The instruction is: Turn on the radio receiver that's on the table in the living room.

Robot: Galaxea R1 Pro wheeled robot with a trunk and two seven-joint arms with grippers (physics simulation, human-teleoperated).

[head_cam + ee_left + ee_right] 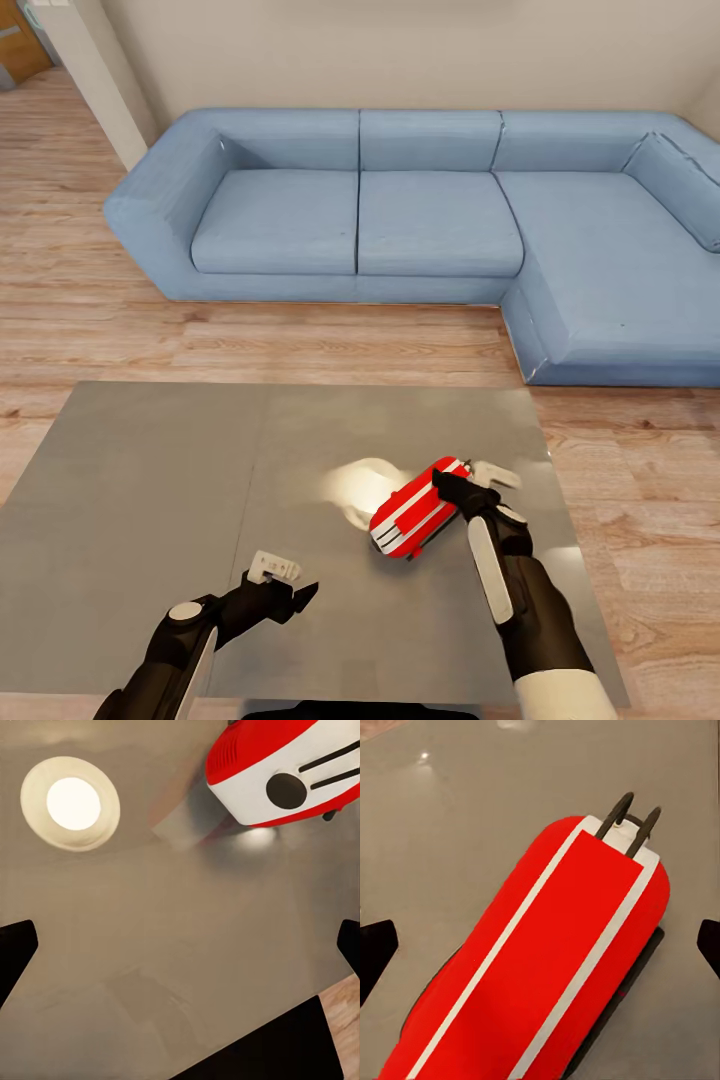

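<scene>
Head view: right tool (478, 484) spread wide at radio (418, 508) near surface (150, 480) right edge; left tool (285, 583) wide. Could shove radio off.

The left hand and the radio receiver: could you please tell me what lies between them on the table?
Nothing but bare glossy table: in the head view, the left hand and the radio receiver are separated by open grey top.
</scene>
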